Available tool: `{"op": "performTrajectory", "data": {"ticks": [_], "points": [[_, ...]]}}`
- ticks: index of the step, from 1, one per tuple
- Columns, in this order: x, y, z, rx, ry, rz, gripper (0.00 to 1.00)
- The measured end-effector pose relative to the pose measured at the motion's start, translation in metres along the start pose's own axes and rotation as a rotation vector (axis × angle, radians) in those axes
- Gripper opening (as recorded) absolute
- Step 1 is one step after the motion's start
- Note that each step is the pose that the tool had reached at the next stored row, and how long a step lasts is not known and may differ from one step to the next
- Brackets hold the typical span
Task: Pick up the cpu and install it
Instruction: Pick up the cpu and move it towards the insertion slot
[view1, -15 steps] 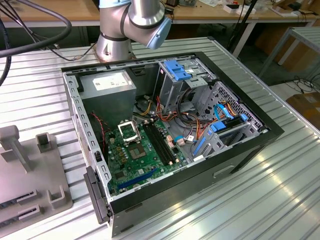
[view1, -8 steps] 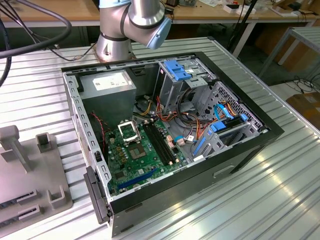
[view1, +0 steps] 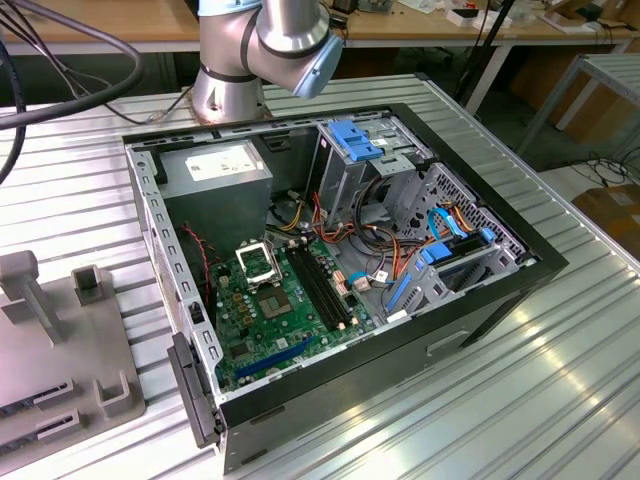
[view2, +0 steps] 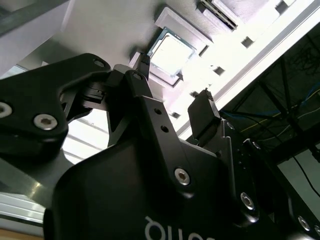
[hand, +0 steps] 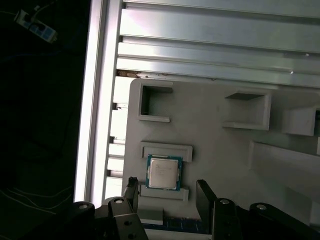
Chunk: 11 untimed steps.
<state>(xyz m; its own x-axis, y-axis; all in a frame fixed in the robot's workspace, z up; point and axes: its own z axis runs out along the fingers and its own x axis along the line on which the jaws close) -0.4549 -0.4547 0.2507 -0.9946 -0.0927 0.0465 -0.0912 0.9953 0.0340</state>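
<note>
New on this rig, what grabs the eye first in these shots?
The open computer case fills the middle of the exterior view, lying on a ribbed metal table with its green motherboard exposed. In both wrist views the cpu sits in a recess of a grey fixture tray. The open gripper is close by the cpu, holding nothing.

The cpu (hand: 163, 172), set in the pale grey holder plate (hand: 215, 150), has a silver-grey top edged in green, and the gripper (hand: 167, 189) near the plate is matt black. Beside the plate, the table (hand: 210, 30) is silvery with ribbed stripes. To the exterior view's right of the plate, the black computer case (view1: 500, 300) holds a green motherboard (view1: 265, 320) and blue clips (view1: 355, 138).
</note>
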Motion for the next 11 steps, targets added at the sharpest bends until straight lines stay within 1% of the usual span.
{"op": "performTrajectory", "data": {"ticks": [5, 11], "points": [[-0.0002, -0.0002, 0.0048, 0.0000, 0.0000, 0.000, 0.58], [-0.0003, -0.0003, 0.0077, 0.0001, 0.0002, 0.000, 0.58]]}}
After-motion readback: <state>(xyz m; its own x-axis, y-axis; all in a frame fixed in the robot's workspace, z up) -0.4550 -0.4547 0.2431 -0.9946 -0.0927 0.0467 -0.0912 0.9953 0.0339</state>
